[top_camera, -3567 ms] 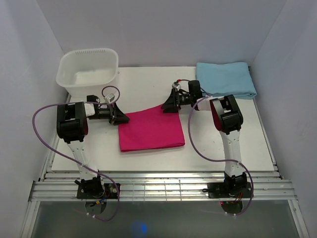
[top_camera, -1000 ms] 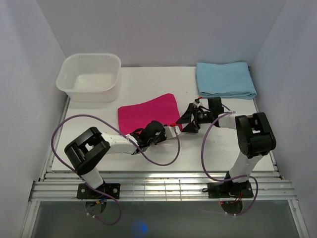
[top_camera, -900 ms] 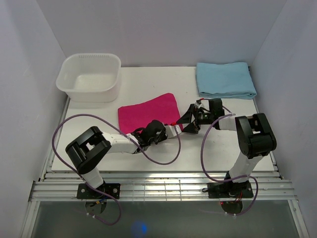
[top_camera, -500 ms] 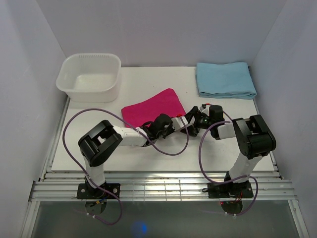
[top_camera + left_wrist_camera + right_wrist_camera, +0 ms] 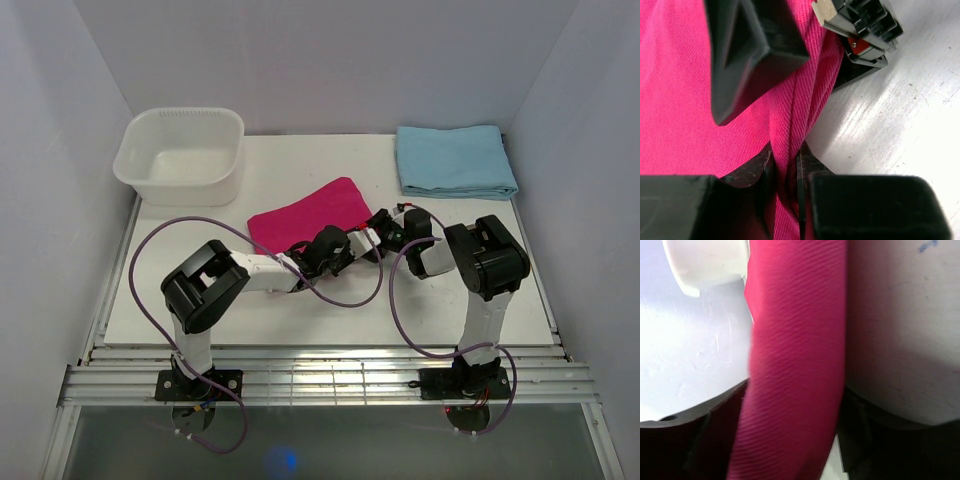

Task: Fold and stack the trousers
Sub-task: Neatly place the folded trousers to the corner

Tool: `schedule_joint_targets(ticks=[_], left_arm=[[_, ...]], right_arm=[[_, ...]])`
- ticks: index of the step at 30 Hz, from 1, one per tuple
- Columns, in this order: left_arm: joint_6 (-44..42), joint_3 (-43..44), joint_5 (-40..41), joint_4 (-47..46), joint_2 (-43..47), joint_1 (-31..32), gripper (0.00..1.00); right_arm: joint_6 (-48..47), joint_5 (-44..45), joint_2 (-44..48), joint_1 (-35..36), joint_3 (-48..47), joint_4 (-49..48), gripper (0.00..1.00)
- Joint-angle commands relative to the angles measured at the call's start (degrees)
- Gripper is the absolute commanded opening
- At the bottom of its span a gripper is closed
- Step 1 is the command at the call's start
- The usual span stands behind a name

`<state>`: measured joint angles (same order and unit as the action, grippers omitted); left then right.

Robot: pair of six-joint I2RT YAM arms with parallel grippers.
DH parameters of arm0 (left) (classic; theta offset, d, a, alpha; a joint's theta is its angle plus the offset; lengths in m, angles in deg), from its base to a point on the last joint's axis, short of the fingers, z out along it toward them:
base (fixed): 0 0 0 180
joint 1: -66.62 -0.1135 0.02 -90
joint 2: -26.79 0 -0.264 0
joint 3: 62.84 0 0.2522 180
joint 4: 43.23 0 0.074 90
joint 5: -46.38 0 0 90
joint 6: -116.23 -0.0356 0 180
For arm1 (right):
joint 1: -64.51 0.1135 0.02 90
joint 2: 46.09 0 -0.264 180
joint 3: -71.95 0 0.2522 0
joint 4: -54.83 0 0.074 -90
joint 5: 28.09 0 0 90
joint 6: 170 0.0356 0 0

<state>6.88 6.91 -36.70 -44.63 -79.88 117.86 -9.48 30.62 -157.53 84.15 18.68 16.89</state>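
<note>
"Where are the trousers [image 5: 305, 213]?"
"In the middle of the counter [image 5: 300, 160]. The left tool [image 5: 786, 160] pinches their right edge. The right tool [image 5: 792, 440] sits around that edge too. Tight? Not yet. The cloth lies left of both."

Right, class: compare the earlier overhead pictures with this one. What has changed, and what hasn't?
The trousers slid right and turned. The left gripper swung round to their near-right corner, jaws pinching the edge; the right gripper came in to meet it. The white basin and blue cloth stayed put.

Trousers [image 5: 300, 212] ctr; tub [image 5: 180, 186] rear-L; cloth [image 5: 455, 160] rear-R.
</note>
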Motion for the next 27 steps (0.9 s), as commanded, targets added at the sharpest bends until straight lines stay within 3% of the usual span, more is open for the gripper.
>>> schedule_joint_targets(ticks=[1, 4, 6, 8, 11, 13, 18, 21, 27], left_arm=[[2.7, 1.8, -3.2, -0.8, 0.0, 0.3, 0.0], [3.0, 1.3, -4.1, -0.8, 0.9, 0.3, 0.0], [3.1, 1.1, -4.4, -0.7, 2.1, 0.3, 0.0], [3.4, 0.9, -4.3, 1.0, 3.3, 0.3, 0.08], [4.3, 0.4, -5.2, 5.9, 7.3, 0.3, 0.27], [5.2, 0.1, -5.3, 9.5, 10.5, 0.0, 0.32], [6.3, -4.2, -5.1, 14.9, 17.6, -3.0, 0.54], [6.9, -5.9, -4.7, 18.0, 20.3, -6.6, 0.6], [9.9, -3.0, -6.8, 22.8, 19.7, -16.1, 0.61]], right_arm=[[0.3, 1.8, -0.9, 0.5, -1.9, -4.1, 0.66], [-1.3, 1.1, -0.4, 0.4, -1.7, -3.8, 0.43], [-2.3, 0.9, 0.1, 0.2, -1.8, -3.8, 0.19], [-4.2, 0.2, 0.3, -0.3, -2.7, -3.9, 0.08], [-6.5, -1.8, 0.5, -1.7, -6.2, -4.1, 0.08], [-8.8, -3.0, 1.2, -2.4, -10.6, -3.0, 0.08], [-27.7, -4.8, 2.6, -4.3, -23.9, 10.4, 0.08], [-35.5, -4.9, 2.6, -5.4, -30.1, 18.3, 0.08], [-42.6, -6.5, 2.3, -9.8, -35.0, 22.5, 0.08]])
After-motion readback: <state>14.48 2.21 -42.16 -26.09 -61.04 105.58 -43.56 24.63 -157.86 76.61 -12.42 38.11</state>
